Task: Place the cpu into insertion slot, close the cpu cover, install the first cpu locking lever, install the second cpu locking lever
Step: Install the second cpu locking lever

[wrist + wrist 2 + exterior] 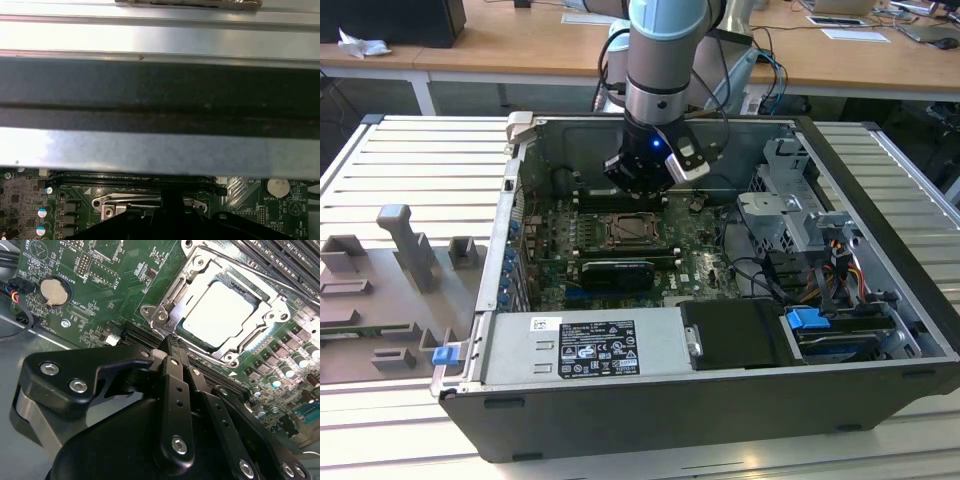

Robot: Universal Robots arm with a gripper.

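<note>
The cpu (220, 312) lies flat in the insertion slot (630, 230), its pale silver top showing in the second wrist view. The cpu cover (175, 292) is folded down around it, framing the chip. A thin metal lever rod (265, 272) runs along one side of the socket. My gripper (171, 344) hovers just off a corner of the socket, its black fingers pressed together with nothing between them. In the exterior view the gripper (642, 185) hangs over the board just behind the socket. In the first wrist view, part of the socket's metal (150, 202) lies beyond the gripper's dark body.
The green motherboard (100, 290) sits inside an open computer case (720, 400). Long black memory slots (295, 260) flank the socket. A coin battery (53, 291) and cables lie nearby. A drive cage (790, 200) and power supply (590, 345) crowd the case. The case wall (160, 35) is close.
</note>
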